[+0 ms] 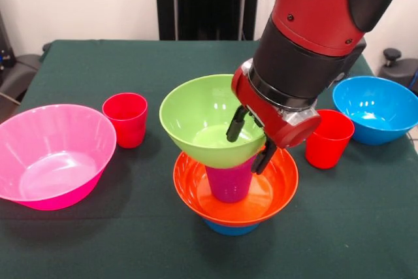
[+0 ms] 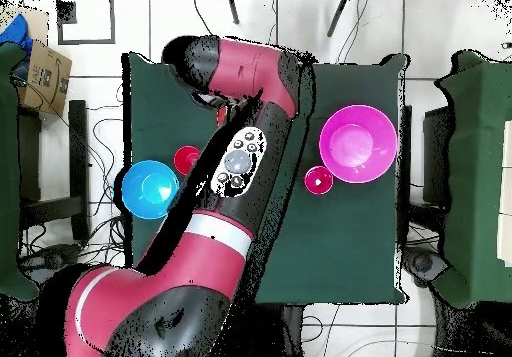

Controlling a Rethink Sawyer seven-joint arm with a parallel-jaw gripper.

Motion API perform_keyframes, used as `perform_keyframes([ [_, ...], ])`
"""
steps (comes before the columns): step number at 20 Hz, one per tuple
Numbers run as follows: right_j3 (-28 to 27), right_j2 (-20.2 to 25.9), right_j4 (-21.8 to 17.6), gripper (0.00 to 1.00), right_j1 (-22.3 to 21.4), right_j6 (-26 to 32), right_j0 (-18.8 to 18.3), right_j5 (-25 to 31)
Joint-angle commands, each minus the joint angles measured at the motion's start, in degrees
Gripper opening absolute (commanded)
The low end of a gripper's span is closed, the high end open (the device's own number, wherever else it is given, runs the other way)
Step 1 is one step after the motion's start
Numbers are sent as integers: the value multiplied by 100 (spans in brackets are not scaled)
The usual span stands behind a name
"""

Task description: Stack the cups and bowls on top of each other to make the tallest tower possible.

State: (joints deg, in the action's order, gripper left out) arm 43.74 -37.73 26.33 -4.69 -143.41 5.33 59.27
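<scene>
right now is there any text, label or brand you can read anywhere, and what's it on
Cardboard box off the table's side in the overhead view: dark printing on its top, too small and blurred to read.
Cups, bowls, green table cloth and robot arm: no readable words, numbers or signs.

The lime green bowl [image 1: 202, 121] sits over a purple cup [image 1: 228, 182], an orange bowl [image 1: 196, 187] and a blue bowl [image 1: 230, 229]. Two red cups [image 1: 126, 118], one large pink bowl [image 1: 52, 155], one large blue bowl [image 1: 377, 109], dark green table [image 1: 98, 246].

Claw [image 1: 251, 142] low — fingers open.
</scene>
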Motion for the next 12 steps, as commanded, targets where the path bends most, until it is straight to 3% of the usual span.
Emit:
perform_keyframes([
  [1, 591, 1147, -210, 100, 166, 441, -91, 5],
  [2, 645, 1424, -52, 100, 88, 670, -232, 265],
  [12, 691, 1544, -325, 100, -224, 844, -347, 576],
])
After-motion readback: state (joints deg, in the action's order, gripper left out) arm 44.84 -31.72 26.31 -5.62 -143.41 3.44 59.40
